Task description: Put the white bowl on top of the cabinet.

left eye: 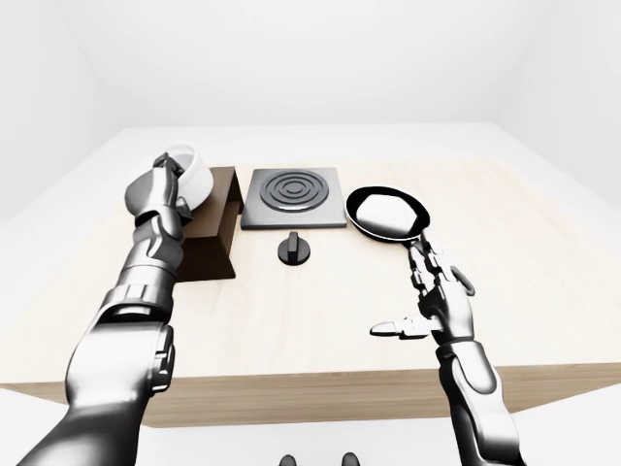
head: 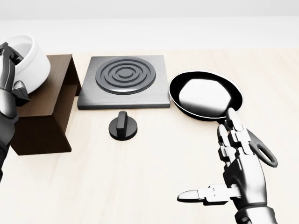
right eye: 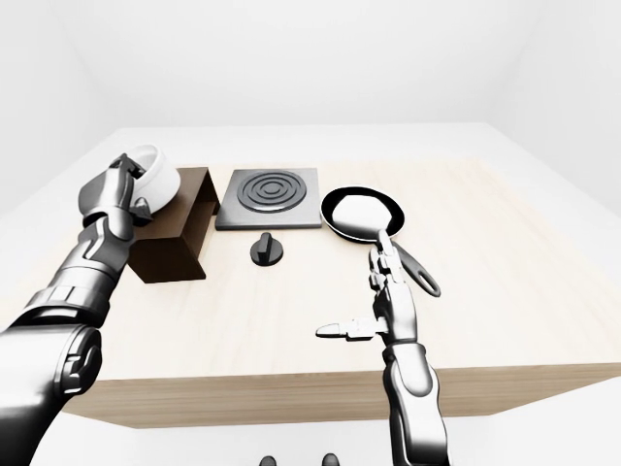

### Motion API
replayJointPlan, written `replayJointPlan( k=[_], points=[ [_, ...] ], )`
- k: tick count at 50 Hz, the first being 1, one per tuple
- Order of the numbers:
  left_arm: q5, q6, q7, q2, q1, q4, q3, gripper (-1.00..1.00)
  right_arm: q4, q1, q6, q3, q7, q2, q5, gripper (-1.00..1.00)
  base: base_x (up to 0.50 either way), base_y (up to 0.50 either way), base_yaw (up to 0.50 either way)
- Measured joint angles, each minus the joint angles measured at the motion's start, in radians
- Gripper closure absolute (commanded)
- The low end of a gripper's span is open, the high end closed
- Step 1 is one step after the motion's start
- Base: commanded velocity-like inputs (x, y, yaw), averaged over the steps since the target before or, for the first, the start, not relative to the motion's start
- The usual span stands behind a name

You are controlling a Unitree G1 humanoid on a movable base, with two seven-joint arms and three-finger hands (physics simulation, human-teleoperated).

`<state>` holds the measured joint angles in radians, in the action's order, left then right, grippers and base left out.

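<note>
As its fingers clamp the rim of the white bowl, the humanoid's left hand holds the vessel tilted over the dark wooden cabinet at the left edge of the head view, the grip on the rim apparently chosen so the base can meet the cabinet's flat top. Whether the bowl already touches that top cannot be told from these views; in the right-eye view it sits low over the cabinet's far left part, its mouth turned away from the stove. The placing step looks nearly complete: what remains, by this judgement, is to level the bowl, settle it and let go. The tilt is the risk, since a bowl released on its edge could rock or roll off the narrow top. The right hand plays no part; it hangs over the bare wooden table with fingers spread and thumb out, holding nothing, just below the handle of the black frying pan. Between the pan and the cabinet lie the grey hotplate and a black knob, both well clear of the bowl.
</note>
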<state>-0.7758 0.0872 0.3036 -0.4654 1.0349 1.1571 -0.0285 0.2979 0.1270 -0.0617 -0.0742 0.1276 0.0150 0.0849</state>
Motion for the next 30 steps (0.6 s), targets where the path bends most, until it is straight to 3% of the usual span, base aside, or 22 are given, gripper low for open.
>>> replayJointPlan(
  k=[30],
  points=[
    [-0.028,0.0,0.048,0.013,0.008,0.037,0.041,1.0,-0.002,-0.001,0.003,0.004,-0.002,-0.001,-0.005,-1.0,0.0,0.0,0.0]
  ],
)
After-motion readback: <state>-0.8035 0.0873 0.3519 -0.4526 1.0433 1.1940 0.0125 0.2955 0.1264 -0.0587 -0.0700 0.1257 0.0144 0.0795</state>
